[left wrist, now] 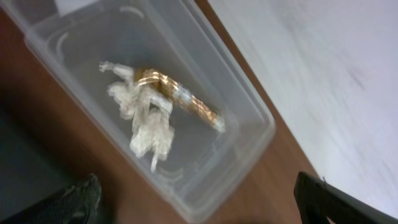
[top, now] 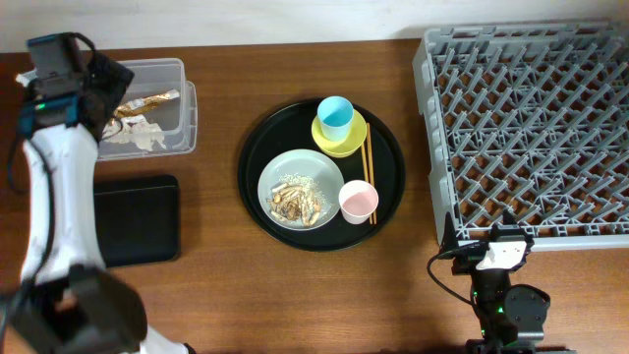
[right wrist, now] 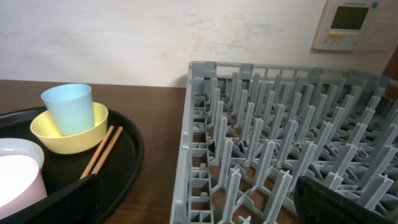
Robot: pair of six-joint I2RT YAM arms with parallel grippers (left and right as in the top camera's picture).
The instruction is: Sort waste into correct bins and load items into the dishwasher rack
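The clear tub (top: 169, 81) at the back left holds the gold-brown wrapper (top: 149, 100) and crumpled white paper (top: 138, 136); the left wrist view shows the tub (left wrist: 74, 56), wrapper (left wrist: 183, 101) and paper (left wrist: 148, 127). My left gripper (top: 103, 90) is above the tub's left end, open and empty (left wrist: 199, 208). The grey plate (top: 324, 169) with food scraps (top: 295, 202), the pink cup (top: 358, 201) and the blue cup (top: 335, 116) inside the yellow bowl (top: 346, 144) sit on the round black tray. My right gripper (top: 488, 248) is open and empty (right wrist: 205, 205) at the near-left corner of the rack (top: 531, 128).
The shallow black tray (top: 138, 218) lies in front of the tub. Wooden chopsticks (top: 368, 172) lie on the round black tray (top: 257, 147) beside the bowl. The right wrist view shows the blue cup (right wrist: 68, 109), yellow bowl (right wrist: 78, 135), pink cup (right wrist: 18, 171) and rack (right wrist: 280, 124).
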